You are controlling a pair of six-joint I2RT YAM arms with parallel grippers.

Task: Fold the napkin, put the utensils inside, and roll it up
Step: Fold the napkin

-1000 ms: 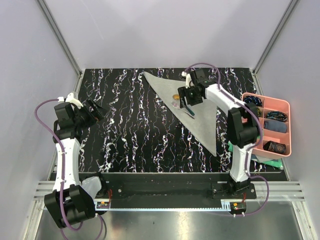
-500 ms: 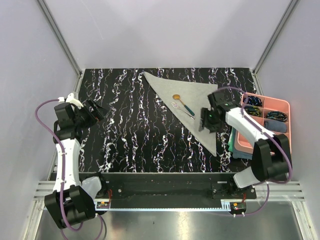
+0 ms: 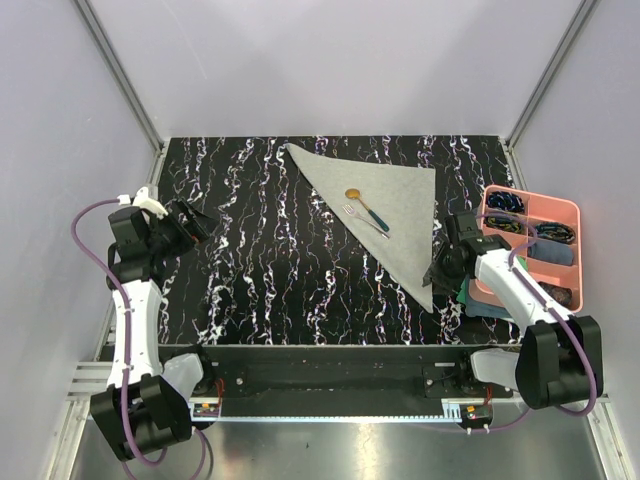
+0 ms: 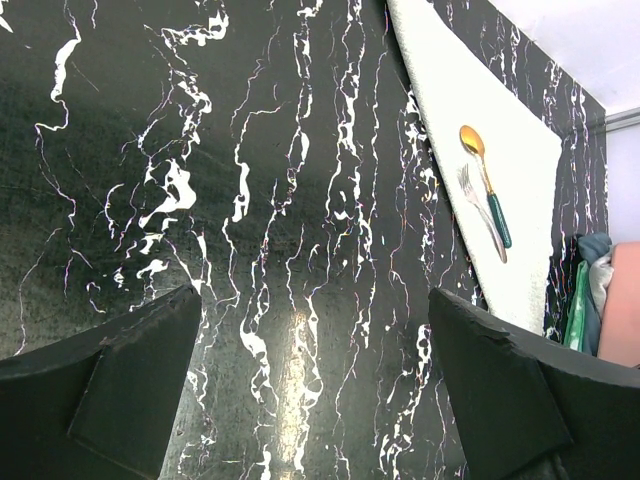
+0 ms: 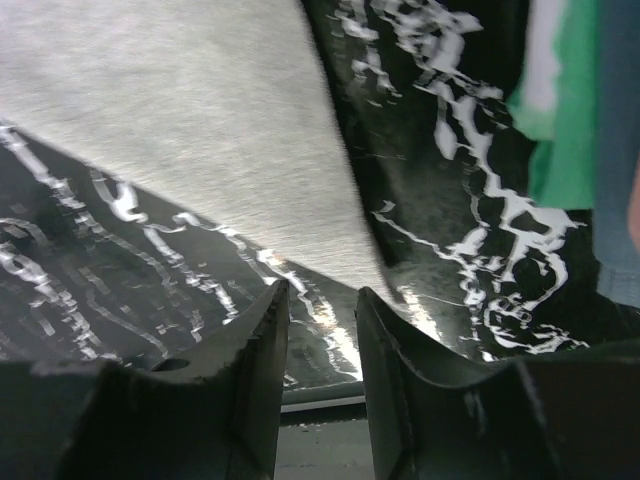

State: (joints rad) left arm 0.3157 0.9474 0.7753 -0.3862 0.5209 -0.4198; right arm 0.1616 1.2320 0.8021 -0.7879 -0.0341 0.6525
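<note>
One napkin [image 3: 400, 215] lay on the counter [image 3: 260, 250], folded into a flat triangle with its long point toward the near edge. On it sat two utensils, one gold spoon [image 3: 362, 205] with a teal handle and one fork [image 3: 365, 221]. They lay side by side and close together, near the fold's left edge. One pink tray [image 3: 531, 192] with several compartments stood at the right side, holding small dark items too small to make out. Green and teal folded cloths [image 3: 487, 303] lay just beside its near left corner.

There were two arms. The left arm stood bent at the left side, its end effector [image 3: 197, 222] held above bare counter, well apart from the napkin, with the jaws spread wide and empty. The right arm reached low from its base, forearm angled toward the centre. Its end effector [image 3: 436, 277] was down at the napkin's near point, between the cloth and the tray. Its fingers [image 5: 262, 340] stood with a narrow gap and nothing between them, the cloth's tip just ahead.
</note>
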